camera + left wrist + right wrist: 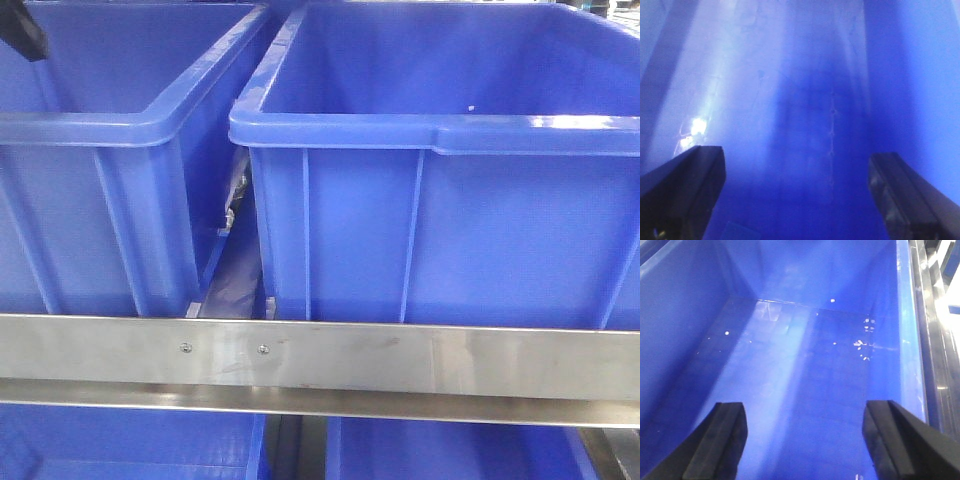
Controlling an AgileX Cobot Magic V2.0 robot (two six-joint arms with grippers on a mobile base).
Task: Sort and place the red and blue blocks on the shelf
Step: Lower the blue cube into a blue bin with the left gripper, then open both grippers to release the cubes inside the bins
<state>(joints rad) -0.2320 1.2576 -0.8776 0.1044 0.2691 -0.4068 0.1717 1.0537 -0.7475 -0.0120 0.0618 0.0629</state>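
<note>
Frontally, the brushed-steel shelf rail point(320, 358) spans the view beneath two large dark-blue plastic bins point(440, 160) standing side by side; neither small cube is visible in any view. Left end effector point(795, 200): wide open, holding nothing, over a blue bin floor. Right end effector point(805, 445): likewise spread and unloaded, above a bin floor point(790, 370) flecked with white specks.

Blue bins point(440, 200), brushed-steel shelf rail point(320, 358)
</note>
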